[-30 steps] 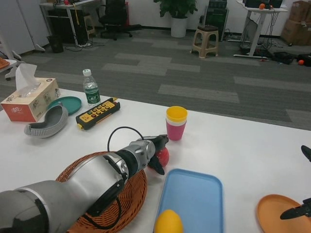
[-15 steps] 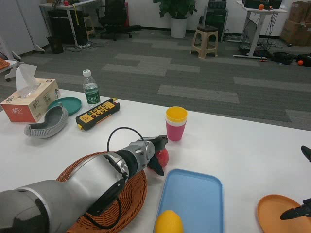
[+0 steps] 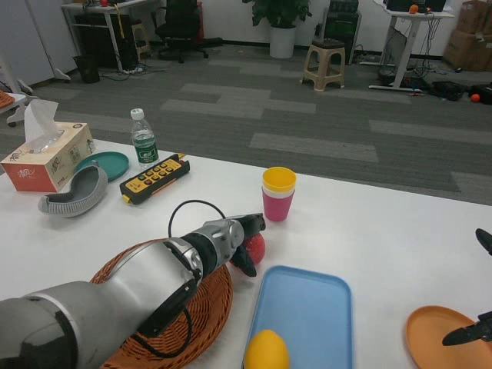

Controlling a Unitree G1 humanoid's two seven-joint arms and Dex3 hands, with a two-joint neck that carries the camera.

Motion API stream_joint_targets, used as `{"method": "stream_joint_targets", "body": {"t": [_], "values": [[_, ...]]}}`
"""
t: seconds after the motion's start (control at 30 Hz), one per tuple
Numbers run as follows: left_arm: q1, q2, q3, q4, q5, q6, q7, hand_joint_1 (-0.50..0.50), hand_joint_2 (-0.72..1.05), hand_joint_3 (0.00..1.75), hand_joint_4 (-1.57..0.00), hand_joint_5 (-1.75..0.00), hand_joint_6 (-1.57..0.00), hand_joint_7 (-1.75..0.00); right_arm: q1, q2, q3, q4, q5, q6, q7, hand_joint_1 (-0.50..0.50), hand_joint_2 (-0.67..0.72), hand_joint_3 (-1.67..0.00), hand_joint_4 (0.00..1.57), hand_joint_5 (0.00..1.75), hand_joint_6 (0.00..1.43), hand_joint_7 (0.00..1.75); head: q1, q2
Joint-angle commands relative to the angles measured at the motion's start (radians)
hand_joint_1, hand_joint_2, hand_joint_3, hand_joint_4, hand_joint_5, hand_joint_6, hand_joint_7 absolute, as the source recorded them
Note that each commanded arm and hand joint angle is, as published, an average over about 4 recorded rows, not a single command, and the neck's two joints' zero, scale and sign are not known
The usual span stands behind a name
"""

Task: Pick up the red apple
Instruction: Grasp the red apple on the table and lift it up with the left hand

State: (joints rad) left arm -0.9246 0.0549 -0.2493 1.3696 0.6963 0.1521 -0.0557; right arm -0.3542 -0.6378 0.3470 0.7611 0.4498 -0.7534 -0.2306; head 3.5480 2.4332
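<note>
— One round red apple on the white table, just left of the blue rectangular plastic tray and in front of the cups.

— Is it held?

— The left hand has dark fingers curled over the apple's top and down its near side, touching it; whether the apple is off the table I cannot tell. The right hand sits at the far right edge, fingers spread, holding nothing, over one orange round plate.

— Other counts?

— Two stacked cups, yellow in pink. One yellow fruit on the tray's near end. One woven brown basket under the left forearm. Further left: one yellow-and-black remote, one clear water bottle, one tissue box, one teal plate, one grey curved piece.
</note>
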Motion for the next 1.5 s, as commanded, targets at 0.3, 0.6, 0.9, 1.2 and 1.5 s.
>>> {"method": "stream_joint_targets", "body": {"t": [0.3, 0.6, 0.9, 1.2, 1.5], "values": [[0.018, 0.015, 0.002, 0.002, -0.045, 0.014, -0.031, 0.31, 0.69, 0.44, 0.00, -1.54, 0.00, -1.38, 0.009, 0.004, -0.004, 0.003, 0.004, -0.001, -0.006, -0.46, 0.53, 0.00, 0.63, 0.00, 0.00, 0.00, 0.005, -0.006], [0.051, 0.017, 0.076, -0.054, -0.031, -0.025, -0.016, 0.32, 0.69, 0.44, 0.00, -1.75, 0.00, -1.68, 0.016, 0.004, -0.007, 0.001, 0.004, -0.001, -0.006, -0.46, 0.53, 0.00, 0.63, 0.00, 0.00, 0.00, 0.004, -0.007], [0.122, 0.018, 0.250, -0.147, 0.005, -0.231, 0.080, 0.34, 0.69, 0.35, 0.00, -1.75, 0.00, -1.68, 0.022, 0.004, -0.013, -0.002, 0.004, -0.001, -0.006, -0.46, 0.50, 0.00, 0.63, 0.00, 0.00, 0.00, -0.001, -0.003], [0.226, -0.013, 0.454, -0.291, -0.003, -0.354, 0.129, 0.34, 0.69, 0.35, 0.00, -1.75, 0.00, -1.68, 0.025, 0.006, -0.019, -0.001, 0.004, -0.001, -0.006, -0.46, 0.53, 0.00, 0.63, 0.00, 0.00, 0.00, 0.004, 0.001], [0.319, -0.051, 0.568, -0.425, -0.102, -0.527, 0.145, 0.34, 0.69, 0.35, 0.00, -1.75, 0.00, -1.68, 0.025, 0.007, -0.023, 0.002, 0.004, -0.001, -0.006, -0.46, 0.50, 0.00, 0.63, 0.00, 0.00, 0.00, 0.001, -0.004]]}}
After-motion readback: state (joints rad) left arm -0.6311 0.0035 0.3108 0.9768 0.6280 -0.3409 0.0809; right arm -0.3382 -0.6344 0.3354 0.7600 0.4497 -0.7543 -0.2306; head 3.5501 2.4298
